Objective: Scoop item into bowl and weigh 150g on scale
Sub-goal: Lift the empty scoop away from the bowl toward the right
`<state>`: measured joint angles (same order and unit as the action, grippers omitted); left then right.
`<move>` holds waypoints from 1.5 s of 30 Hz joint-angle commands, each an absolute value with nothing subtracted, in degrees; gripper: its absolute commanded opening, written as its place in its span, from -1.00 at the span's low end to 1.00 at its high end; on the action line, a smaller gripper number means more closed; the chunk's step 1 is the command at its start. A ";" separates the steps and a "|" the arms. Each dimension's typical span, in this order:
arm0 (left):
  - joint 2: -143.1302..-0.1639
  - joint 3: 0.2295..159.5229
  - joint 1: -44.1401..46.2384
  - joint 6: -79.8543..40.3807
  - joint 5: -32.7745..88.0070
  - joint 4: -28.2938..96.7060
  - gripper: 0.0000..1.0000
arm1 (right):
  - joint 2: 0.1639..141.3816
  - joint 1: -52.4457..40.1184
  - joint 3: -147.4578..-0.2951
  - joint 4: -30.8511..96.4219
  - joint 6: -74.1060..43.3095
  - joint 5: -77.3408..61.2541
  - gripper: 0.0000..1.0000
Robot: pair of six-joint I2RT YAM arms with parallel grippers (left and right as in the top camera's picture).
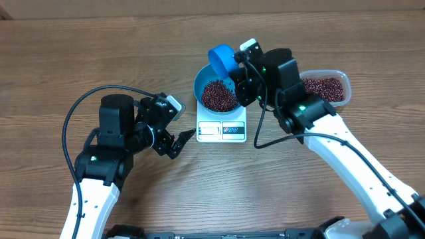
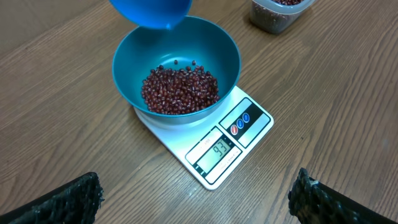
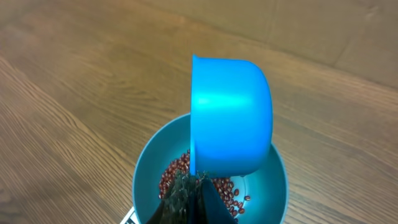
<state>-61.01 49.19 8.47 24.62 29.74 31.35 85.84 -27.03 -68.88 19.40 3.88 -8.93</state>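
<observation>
The teal bowl (image 1: pixel 202 85) (image 2: pixel 130 62) (image 3: pixel 143 180) stands on the white scale (image 1: pixel 222 131) (image 2: pixel 186 134), with a heap of red-brown beans (image 1: pixel 218 95) (image 2: pixel 180 91) (image 3: pixel 174 174) inside it. My right gripper (image 1: pixel 242 65) (image 3: pixel 198 186) is shut on the handle of a blue scoop (image 1: pixel 222 59) (image 3: pixel 231 118) (image 2: pixel 152 12), which hangs tipped on its side above the bowl's far rim. My left gripper (image 1: pixel 178 141) (image 2: pixel 199 199) stands open on the near-left side of the scale with nothing between its fingers.
A clear plastic tub (image 1: pixel 335 75) (image 2: pixel 277 15) holding more beans (image 1: pixel 322 88) sits to the right of the bowl, behind my right arm. The scale's display (image 2: pixel 217 152) faces the near side of the table. A black cable (image 1: pixel 73 119) loops left of the left arm.
</observation>
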 commanded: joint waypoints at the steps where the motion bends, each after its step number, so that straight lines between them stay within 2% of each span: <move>1: -60.73 48.90 8.01 25.71 29.82 31.31 0.99 | 81.21 -26.37 -71.48 19.81 1.45 -6.92 -0.93; 12: -60.73 48.90 8.01 25.71 29.82 31.31 0.99 | 77.58 -24.01 -71.66 27.49 1.58 21.61 -0.93; 17: -60.73 48.90 8.01 25.71 29.82 31.31 0.99 | 77.65 -21.26 -71.66 31.94 1.72 29.82 -0.93; 30: -60.73 48.90 8.01 25.71 29.82 31.31 0.99 | 83.53 -10.68 -71.64 40.27 1.74 30.59 -0.93; 45: -60.73 48.90 8.01 25.71 29.82 31.29 0.99 | 93.32 -10.09 -71.64 41.69 1.91 30.63 -0.93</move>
<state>-61.01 49.19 8.47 24.64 29.74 31.35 92.40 -10.20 -69.84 41.60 1.93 29.63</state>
